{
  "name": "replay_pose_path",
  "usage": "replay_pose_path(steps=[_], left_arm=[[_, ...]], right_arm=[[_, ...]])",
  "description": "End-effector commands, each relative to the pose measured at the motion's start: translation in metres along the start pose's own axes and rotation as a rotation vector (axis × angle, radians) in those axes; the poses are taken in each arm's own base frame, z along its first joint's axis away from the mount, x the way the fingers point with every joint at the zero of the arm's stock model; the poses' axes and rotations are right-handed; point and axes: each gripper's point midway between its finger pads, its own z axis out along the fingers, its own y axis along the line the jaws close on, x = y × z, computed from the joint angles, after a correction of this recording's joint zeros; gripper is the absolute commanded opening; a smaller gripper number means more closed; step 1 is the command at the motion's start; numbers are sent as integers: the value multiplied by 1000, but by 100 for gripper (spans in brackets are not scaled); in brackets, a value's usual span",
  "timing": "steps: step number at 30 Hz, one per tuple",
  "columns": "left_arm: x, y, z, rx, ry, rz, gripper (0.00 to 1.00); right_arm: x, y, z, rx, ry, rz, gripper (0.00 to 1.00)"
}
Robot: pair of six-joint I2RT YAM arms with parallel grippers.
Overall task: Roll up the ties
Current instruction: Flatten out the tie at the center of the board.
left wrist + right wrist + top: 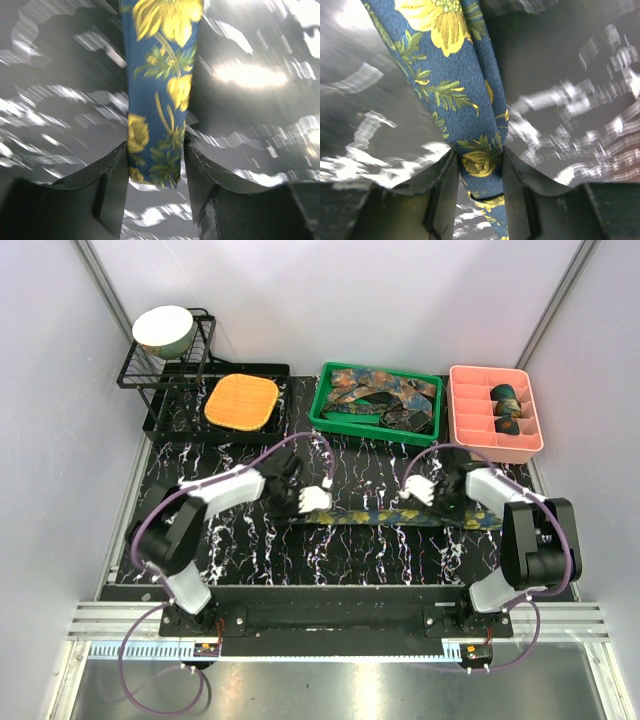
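Observation:
A blue tie (385,517) with yellow flowers and green leaves is held stretched left to right above the black marbled table (250,550), between the two arms. My left gripper (318,500) is at its left end. In the left wrist view the tie's tip (160,100) sits between the fingers (112,185), which touch both edges, so the left gripper (155,145) is shut on it. My right gripper (416,490) is further right on the strip. In the right wrist view the tie (455,75) is bunched between the pads of that gripper (479,155).
A green bin (322,418) at the back holds several loose ties (385,400). A pink compartment tray (470,425) at the back right holds rolled ties (507,405). An orange waffle pad (241,401) and a black rack (165,375) with a bowl (163,328) stand at the back left.

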Motion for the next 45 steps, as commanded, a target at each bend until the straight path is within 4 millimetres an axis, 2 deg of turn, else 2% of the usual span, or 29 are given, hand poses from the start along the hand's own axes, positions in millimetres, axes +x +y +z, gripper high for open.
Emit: replay_pose_path(steps=[1,4,7,11,12,17,18,19,20,22,23,24,26,27,28,29,31,32,33,34,35,37,38,39,40,42,43,45], left_arm=[[-32,29,15,-18,-25,-22,48],[-48,29,19,-6,-34,-5,47],[-59,16,25,23,-34,34,47],[-73,-1,31,58,-46,25,46],[-78,-6,32,66,-52,27,46],[-87,-15,35,79,-59,5,46],[-89,-16,34,80,-63,2,46],[-88,-16,32,74,-64,-7,50],[-88,-16,30,70,-66,-27,54],[-87,-13,16,49,-91,-42,65],[-86,-13,10,42,-107,-46,67],[-87,-4,-8,4,-148,-59,69],[-87,-6,-23,5,-203,-90,78],[-85,-2,-35,-11,-235,-117,79],[-92,-6,-50,-14,-295,-139,80],[-98,-4,-59,-37,-342,-150,83],[-106,-8,-75,-66,-422,-220,84],[-114,-5,-80,-87,-472,-221,84],[-120,-7,-84,-87,-507,-229,84],[-125,-8,-90,-91,-545,-289,84],[-128,-5,-90,-105,-579,-305,84],[-133,-6,-91,-96,-614,-362,79],[-134,-6,-87,-86,-624,-369,77],[-137,-8,-87,-71,-636,-372,65],[-138,-9,-84,-54,-640,-413,59],[-139,-5,-73,-39,-631,-471,48],[-140,-5,-69,-11,-628,-533,40],[-143,-4,-58,40,-620,-599,35]], right_arm=[[54,-8,15,-48,95,-39,42],[78,-19,15,-47,110,-14,41],[94,-21,12,-52,127,-30,41],[103,-11,8,-61,127,-89,41],[105,-3,9,-79,128,-113,41],[111,5,9,-88,132,-126,42],[110,2,8,-83,131,-122,45],[109,0,6,-80,128,-113,49],[106,-2,3,-72,112,-81,58],[99,-11,-12,-67,95,-35,66],[92,-14,-18,-59,66,28,74],[85,-20,-34,-64,48,63,76],[64,-25,-54,-58,-41,166,82],[52,-31,-73,-58,-78,203,84],[42,-34,-84,-59,-116,238,85],[22,-36,-102,-72,-196,314,86],[-6,-38,-116,-91,-276,377,86],[-28,-42,-129,-104,-348,459,86],[-41,-42,-134,-115,-382,488,85],[-63,-39,-140,-134,-420,488,84],[-87,-43,-153,-151,-502,564,84],[-125,-39,-166,-205,-603,591,81],[-147,-39,-170,-226,-640,627,79],[-158,-36,-169,-246,-651,631,75],[-177,-24,-160,-289,-634,608,68],[-195,-10,-149,-370,-611,644,60],[-205,0,-140,-446,-602,667,50],[-221,16,-131,-577,-596,761,39]])
